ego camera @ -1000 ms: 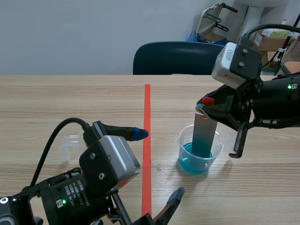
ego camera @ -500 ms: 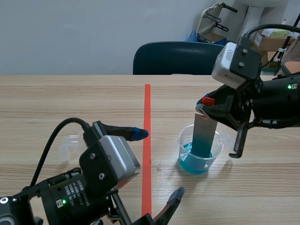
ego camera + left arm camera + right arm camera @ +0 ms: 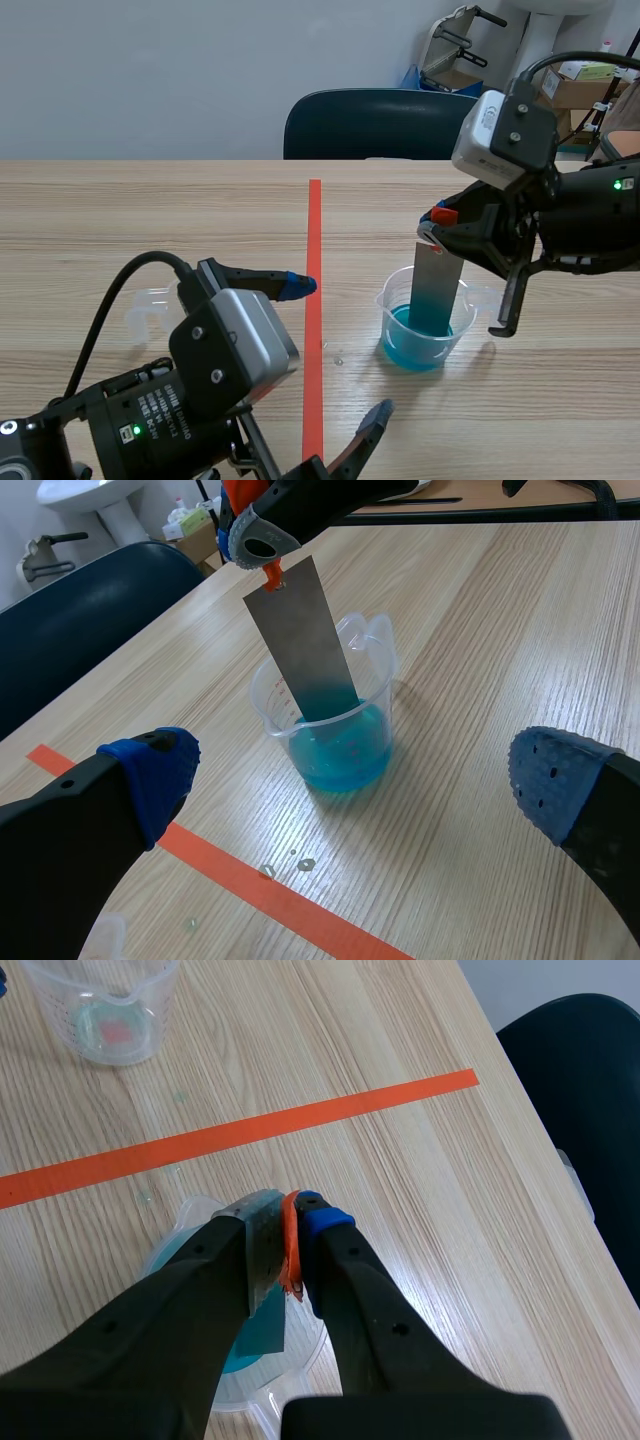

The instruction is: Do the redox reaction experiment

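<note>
The right claw (image 3: 437, 222) is clamped on the top end of a grey metal strip (image 3: 436, 285). The strip's lower end stands dipped in the beaker (image 3: 393, 302) of blue liquid (image 3: 415, 350) on the counter (image 3: 150, 210). The left claw (image 3: 340, 348) gapes wide near that beaker, holding nothing.

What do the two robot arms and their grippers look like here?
Both arms are black, each with a silver-grey wrist housing, a black cable and a green light. The left gripper has thick black fingers with blue dotted pads; the right gripper has one grey pad and one blue.
</note>
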